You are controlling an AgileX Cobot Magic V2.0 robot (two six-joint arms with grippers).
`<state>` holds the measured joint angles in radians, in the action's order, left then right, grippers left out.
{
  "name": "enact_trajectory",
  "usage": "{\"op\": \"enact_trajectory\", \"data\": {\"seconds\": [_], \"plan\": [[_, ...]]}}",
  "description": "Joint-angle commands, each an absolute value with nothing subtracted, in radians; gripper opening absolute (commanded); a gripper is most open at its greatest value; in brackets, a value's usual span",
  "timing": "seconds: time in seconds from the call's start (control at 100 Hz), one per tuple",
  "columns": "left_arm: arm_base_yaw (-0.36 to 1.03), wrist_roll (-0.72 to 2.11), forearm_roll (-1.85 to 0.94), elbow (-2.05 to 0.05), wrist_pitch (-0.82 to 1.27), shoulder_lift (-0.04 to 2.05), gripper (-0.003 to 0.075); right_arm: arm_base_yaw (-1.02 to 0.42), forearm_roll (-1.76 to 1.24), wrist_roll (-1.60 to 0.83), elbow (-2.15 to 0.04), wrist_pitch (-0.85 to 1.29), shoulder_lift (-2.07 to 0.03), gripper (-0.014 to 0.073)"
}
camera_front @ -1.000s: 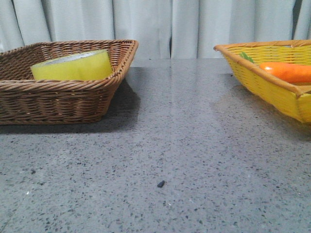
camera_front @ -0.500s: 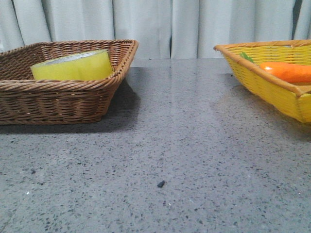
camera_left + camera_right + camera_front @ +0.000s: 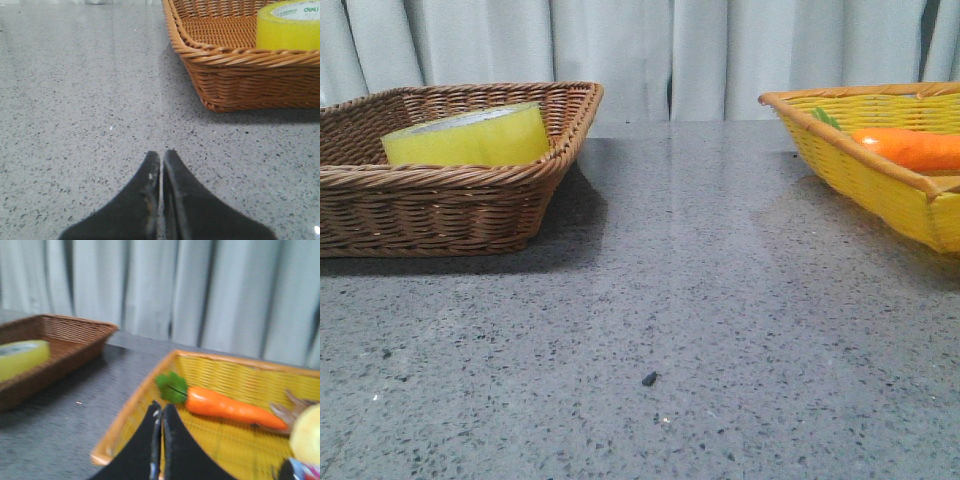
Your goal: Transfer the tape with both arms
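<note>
The yellow tape roll (image 3: 468, 137) lies in the brown wicker basket (image 3: 440, 205) at the left of the table. It also shows in the left wrist view (image 3: 289, 27) and the right wrist view (image 3: 22, 359). My left gripper (image 3: 161, 156) is shut and empty, low over the bare table, apart from the brown basket (image 3: 235, 65). My right gripper (image 3: 161, 407) is shut and empty, over the near rim of the yellow basket (image 3: 135, 405). Neither gripper shows in the front view.
The yellow basket (image 3: 865, 180) at the right holds an orange carrot (image 3: 910, 148) with a green top (image 3: 172, 387), and other items at its right side (image 3: 305, 435). A small dark speck (image 3: 648, 379) lies on the grey table. Pale curtains hang behind.
The front view has shifted very slightly; the tape and baskets stay where they were.
</note>
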<state>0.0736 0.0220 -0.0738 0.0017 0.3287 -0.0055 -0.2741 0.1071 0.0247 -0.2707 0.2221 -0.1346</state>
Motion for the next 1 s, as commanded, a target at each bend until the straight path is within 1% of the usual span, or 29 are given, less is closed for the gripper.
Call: {"op": "enact_trajectory", "data": {"seconds": [0.0,0.2,0.32,0.41,0.48,0.62,0.99], "plan": [[0.071,0.015,-0.078,0.012,0.275,-0.036,-0.0020,-0.195,0.122,0.021,-0.259,0.136,-0.131,-0.0074],[0.071,0.015,-0.078,0.012,0.275,-0.036,-0.0021,-0.015,0.099,0.021,-0.129,0.093,-0.093,-0.0074],[0.071,0.015,-0.078,0.012,0.275,-0.036,-0.0021,0.040,0.059,0.021,-0.037,0.062,-0.058,-0.0074],[0.071,0.015,-0.078,0.012,0.275,-0.036,-0.0021,0.051,0.011,0.021,0.037,0.048,-0.023,-0.0074],[0.071,0.015,-0.078,0.012,0.275,-0.036,-0.0020,0.056,0.007,0.019,0.028,0.194,0.013,-0.0074],[0.071,0.015,-0.078,0.012,0.275,-0.036,-0.0021,0.057,0.007,0.019,0.031,0.313,0.030,-0.0074],[0.071,0.015,-0.078,0.012,0.275,-0.036,-0.0021,0.057,0.008,0.019,0.031,0.314,0.030,-0.0074]]}}
